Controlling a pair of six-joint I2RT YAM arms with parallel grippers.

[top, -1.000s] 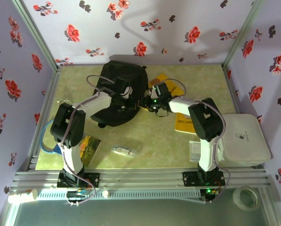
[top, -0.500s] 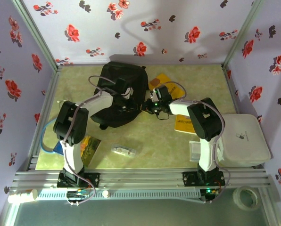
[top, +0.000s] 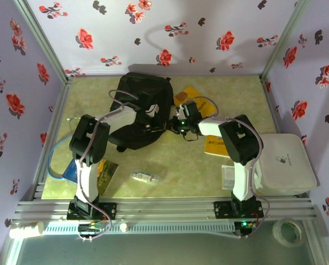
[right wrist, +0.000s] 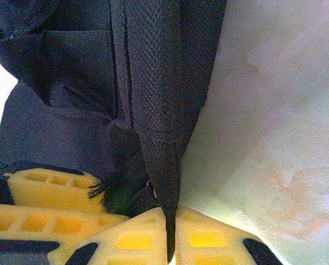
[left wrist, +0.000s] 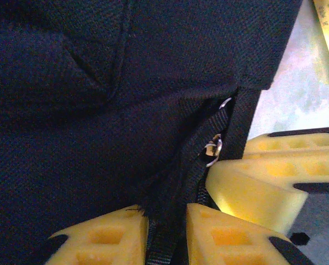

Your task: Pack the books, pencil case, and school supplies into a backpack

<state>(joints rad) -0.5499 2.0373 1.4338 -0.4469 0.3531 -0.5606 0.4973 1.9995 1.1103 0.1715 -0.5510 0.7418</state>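
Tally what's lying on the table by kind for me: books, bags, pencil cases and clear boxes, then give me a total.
Thin paperback books: 3 (two yellow, one blue with a green-yellow picture)
Black fabric backpack: 1
Small translucent whitish pencil case: 1
Flat clear square box: 1
Total: 6

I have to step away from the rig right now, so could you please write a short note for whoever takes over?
Left gripper: shut on a backpack strap.
Right gripper: shut on backpack webbing too.
On the table: yellow book just right of the backpack, second yellow book nearer, blue book near left, pencil case near centre.
Done: nothing packed yet.
Left: open the backpack, load the books and pencil case.
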